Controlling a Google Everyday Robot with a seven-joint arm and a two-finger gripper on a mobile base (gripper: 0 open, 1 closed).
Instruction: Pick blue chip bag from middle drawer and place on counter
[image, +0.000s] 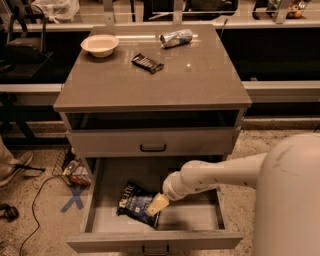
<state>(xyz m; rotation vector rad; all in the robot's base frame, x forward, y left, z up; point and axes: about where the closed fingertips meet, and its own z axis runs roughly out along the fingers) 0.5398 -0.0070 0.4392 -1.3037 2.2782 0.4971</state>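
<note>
The blue chip bag (134, 204) lies flat in the open middle drawer (100, 200), left of centre. My gripper (156, 205) reaches down into the drawer from the right on a white arm. Its cream tip sits at the bag's right edge, over or touching it; I cannot tell which. The grey-brown counter (160, 90) forms the cabinet's top above.
On the counter stand a white bowl (100, 45), a flat black wrapper (147, 63) and a silvery-blue can (176, 38) lying on its side. The upper drawer (153, 145) is closed. Clutter (75, 172), a cable and a blue tape X (75, 201) lie on the floor at left.
</note>
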